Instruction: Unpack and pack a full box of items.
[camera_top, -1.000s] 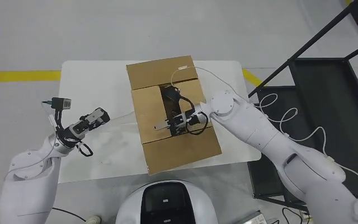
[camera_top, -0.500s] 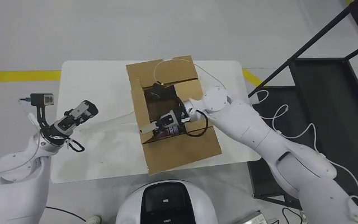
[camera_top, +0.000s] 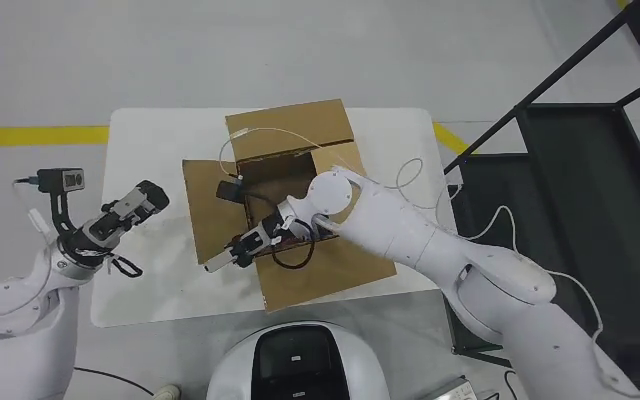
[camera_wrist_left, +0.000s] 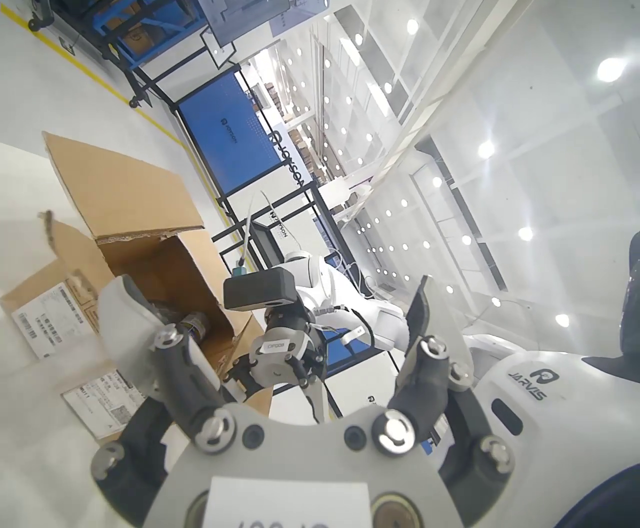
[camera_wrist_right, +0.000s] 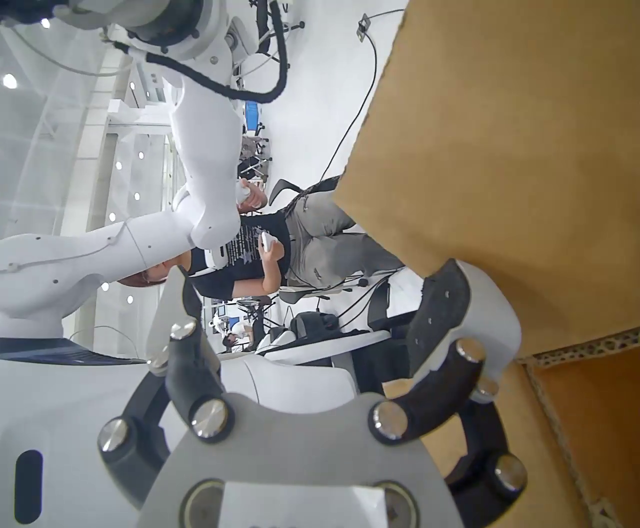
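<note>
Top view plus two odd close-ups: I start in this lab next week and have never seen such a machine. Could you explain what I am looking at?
It is a two-armed robot working at a white table. The top view looks down from a camera above its arms. The other two pictures come from cameras on the wrists, each looking along its own gripper, a two-fingered claw.

On the table stands a cardboard box with three flaps folded outward. The right gripper is over one flap's edge, open; its wrist view shows one finger close against cardboard. The left gripper hangs open beside the box, over the table. Neither gripper holds anything. Inside the box, a labelled container can be seen.
</note>
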